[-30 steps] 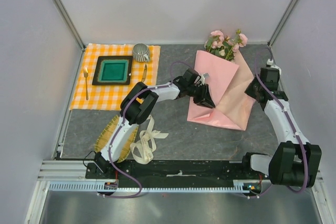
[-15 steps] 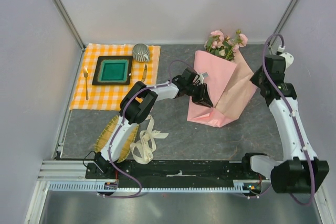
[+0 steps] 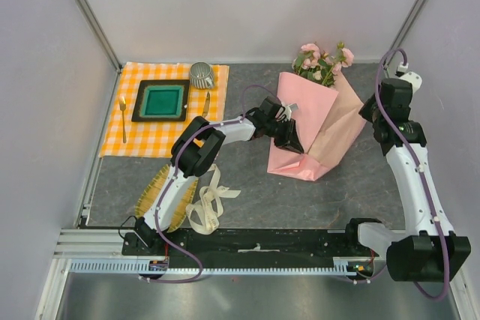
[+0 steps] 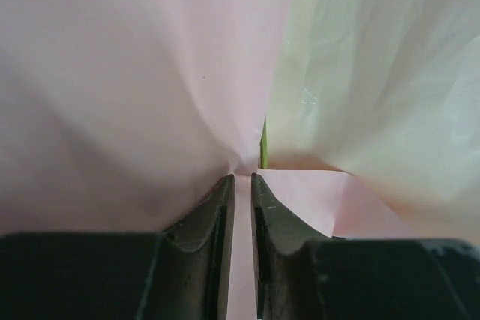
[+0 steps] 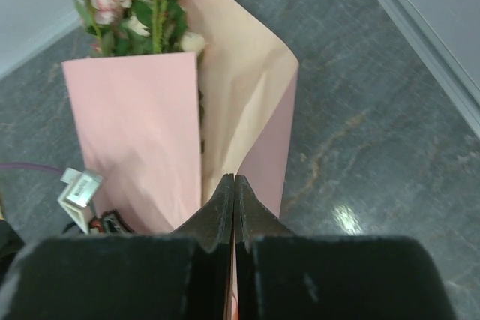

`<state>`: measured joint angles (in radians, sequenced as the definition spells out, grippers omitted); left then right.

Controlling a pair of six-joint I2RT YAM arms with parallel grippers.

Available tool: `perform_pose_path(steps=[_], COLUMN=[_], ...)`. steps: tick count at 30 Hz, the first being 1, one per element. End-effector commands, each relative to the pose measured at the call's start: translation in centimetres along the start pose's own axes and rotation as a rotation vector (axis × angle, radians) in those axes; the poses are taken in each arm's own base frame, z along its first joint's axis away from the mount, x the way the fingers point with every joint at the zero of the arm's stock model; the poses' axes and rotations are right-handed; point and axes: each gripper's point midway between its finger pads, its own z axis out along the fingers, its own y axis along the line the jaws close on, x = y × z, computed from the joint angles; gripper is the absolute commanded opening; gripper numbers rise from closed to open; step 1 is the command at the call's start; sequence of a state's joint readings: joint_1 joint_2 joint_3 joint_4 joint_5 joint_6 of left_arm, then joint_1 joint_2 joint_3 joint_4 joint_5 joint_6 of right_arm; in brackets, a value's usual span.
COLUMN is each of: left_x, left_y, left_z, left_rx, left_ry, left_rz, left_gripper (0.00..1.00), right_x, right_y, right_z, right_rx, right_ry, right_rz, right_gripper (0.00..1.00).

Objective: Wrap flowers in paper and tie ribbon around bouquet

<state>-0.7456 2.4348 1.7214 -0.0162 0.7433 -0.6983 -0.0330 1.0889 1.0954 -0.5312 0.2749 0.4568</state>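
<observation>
Top external view has the paper (image 3: pixel 315 136) lying right of centre, folded into a rough cone around the flowers (image 3: pixel 322 58), whose blooms poke out at its 12 o'clock end. The left gripper (image 3: pixel 294 142) sits on the cone's 9 o'clock side. Its jaws are almost together and pinch the left fold, which puckers at their tips in the left wrist view. The right gripper (image 3: pixel 371 118), at 3 o'clock, is closed tight. A pink sliver between its fingers suggests it holds the edge of the right flap, which stands up curled beside the flowers.

The step in hand looks like folding that flap across. To do it well, the left pinch should hold firm as the anchor while the right carries its flap toward 9 o'clock, low and snug. It should neither crush the blooms nor tear the thin sheet. The ribbon (image 3: pixel 208 201) lies untouched at 7 o'clock of the scene.
</observation>
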Motion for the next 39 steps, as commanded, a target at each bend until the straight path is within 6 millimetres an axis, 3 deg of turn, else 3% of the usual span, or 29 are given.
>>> perform_pose_path(steps=[1,6,7,12,16,17,22,26,32,39], left_x=[1.4,1.5,1.7,1.8,1.8,1.4,0.0,-0.3,1.5,4.8], left_y=[1.6,1.4,1.5,1.4,0.5,-0.5,-3.7,-6.2,-6.5,-4.7], left_z=[0.2,0.2,0.3,0.0,-0.4,-0.9,-2.9,-4.4,-5.3,-2.1], left_rx=[-0.048,-0.047,-0.048,-0.045,-0.026,-0.012,0.026,0.063,0.113,0.125], left_ry=[0.029,0.026,0.03,0.029,0.024,0.014,-0.032,-0.063,-0.084,-0.006], left_rz=[-0.026,-0.022,-0.026,-0.012,0.0,0.012,0.05,0.073,0.032,-0.023], left_gripper=[0.21,0.21,0.22,0.24,0.29,0.32,0.36,0.29,0.23,0.17], right_x=[-4.1,-5.1,-4.6,-2.7,-1.4,-1.1,0.0,0.1,0.8,1.1], right_y=[4.6,8.0,8.3,13.1,15.7,16.4,17.6,16.4,15.8,16.5], right_z=[0.4,1.5,2.5,3.8,5.8,6.0,7.3,7.2,6.0,5.2], right_rx=[-0.165,-0.262,-0.261,-0.37,-0.386,-0.397,-0.406,-0.366,-0.376,-0.407], right_ry=[-0.065,-0.057,-0.037,0.021,0.049,0.057,0.084,0.077,0.089,0.1], right_rz=[0.003,0.019,0.018,-0.019,-0.063,-0.075,-0.118,-0.136,-0.13,-0.107], right_gripper=[0.0,0.0,0.0,0.0,0.0,0.0,0.0,0.0,0.0,0.0])
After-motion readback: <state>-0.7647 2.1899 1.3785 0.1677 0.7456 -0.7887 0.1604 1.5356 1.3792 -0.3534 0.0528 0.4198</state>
